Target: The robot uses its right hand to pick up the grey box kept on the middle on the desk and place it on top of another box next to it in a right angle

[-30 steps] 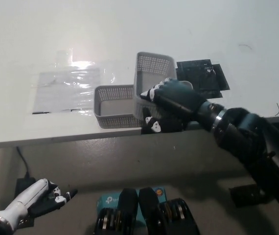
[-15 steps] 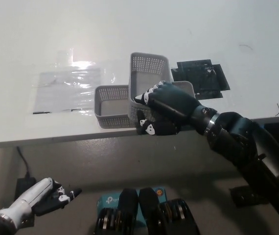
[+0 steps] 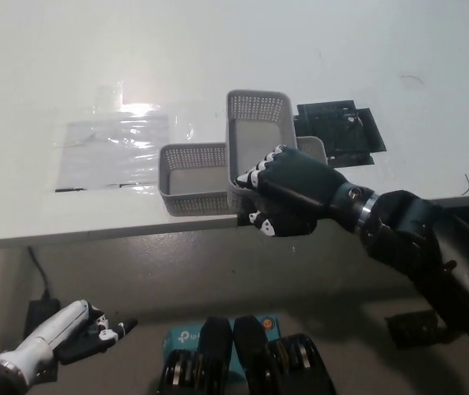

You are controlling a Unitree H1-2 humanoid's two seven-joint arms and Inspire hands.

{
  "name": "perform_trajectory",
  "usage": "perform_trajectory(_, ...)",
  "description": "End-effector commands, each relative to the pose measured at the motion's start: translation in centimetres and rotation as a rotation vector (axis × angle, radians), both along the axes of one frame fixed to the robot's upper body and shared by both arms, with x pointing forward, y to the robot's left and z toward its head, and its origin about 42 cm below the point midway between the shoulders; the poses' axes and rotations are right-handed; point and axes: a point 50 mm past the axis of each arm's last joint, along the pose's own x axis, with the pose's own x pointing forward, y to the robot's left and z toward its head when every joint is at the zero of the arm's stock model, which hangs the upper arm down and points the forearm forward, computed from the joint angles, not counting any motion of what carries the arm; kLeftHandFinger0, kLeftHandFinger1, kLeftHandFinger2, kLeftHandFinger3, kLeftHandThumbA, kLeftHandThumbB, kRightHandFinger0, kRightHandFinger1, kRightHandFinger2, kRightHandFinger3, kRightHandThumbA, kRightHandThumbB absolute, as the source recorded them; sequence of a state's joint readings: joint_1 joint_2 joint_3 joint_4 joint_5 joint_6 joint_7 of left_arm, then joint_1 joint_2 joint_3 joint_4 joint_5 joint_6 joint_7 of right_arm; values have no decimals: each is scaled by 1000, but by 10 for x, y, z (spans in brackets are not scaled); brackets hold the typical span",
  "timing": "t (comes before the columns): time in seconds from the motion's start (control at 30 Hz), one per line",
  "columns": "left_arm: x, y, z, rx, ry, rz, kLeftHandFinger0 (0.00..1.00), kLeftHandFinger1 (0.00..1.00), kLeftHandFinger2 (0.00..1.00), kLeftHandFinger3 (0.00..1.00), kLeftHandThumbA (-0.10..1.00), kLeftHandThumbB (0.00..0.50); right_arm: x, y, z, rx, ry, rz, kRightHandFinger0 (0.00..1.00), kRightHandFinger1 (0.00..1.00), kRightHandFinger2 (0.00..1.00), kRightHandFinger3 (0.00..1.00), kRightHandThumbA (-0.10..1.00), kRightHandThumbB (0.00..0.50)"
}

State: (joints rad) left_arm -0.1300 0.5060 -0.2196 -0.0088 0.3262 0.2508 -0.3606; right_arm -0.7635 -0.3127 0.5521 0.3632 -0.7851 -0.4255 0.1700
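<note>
From the head view we see our right hand (image 3: 288,193) grasping the grey box (image 3: 257,136), tilted over the second box (image 3: 193,177) at the white desk's (image 3: 300,49) near edge, while our left hand (image 3: 74,329) hangs closed below.

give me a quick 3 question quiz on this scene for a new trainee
1. True or false: the black right hand is closed on the near end of a grey basket.
2. Where is the white left hand? A) on the desk B) low down, below the desk edge C) inside a basket
3. Fill in: the held basket runs roughly at a right angle to the second basket, which lies to its ____ in the picture.

Key:
1. True.
2. B: it rests at the lower left, touching neither basket.
3. Left. The black flat object on the white desk lies on the other side.
</note>
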Motion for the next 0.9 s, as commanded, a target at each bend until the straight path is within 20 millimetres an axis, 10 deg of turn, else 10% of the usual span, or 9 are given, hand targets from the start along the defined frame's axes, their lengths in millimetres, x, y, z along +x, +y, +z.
perform_trajectory(0.0, 2, 7, 11, 39, -26, -29, 92, 23, 66, 208, 792, 175, 2, -3, 6, -148, -38, -42, 815, 1000, 1000, 1000, 383, 155)
perform_trajectory(0.23, -7, 6, 2, -2, 8, -18, 7, 1, 53, 198, 757, 159, -7, -1, 3, -145, -58, -53, 1000, 1000, 1000, 1000, 326, 283)
perform_trajectory(0.87, -20, 3, -11, -17, 28, -3, 44, 22, 43, 179, 791, 176, -12, -6, 33, -155, -101, -67, 1000, 1000, 1000, 1000, 339, 322)
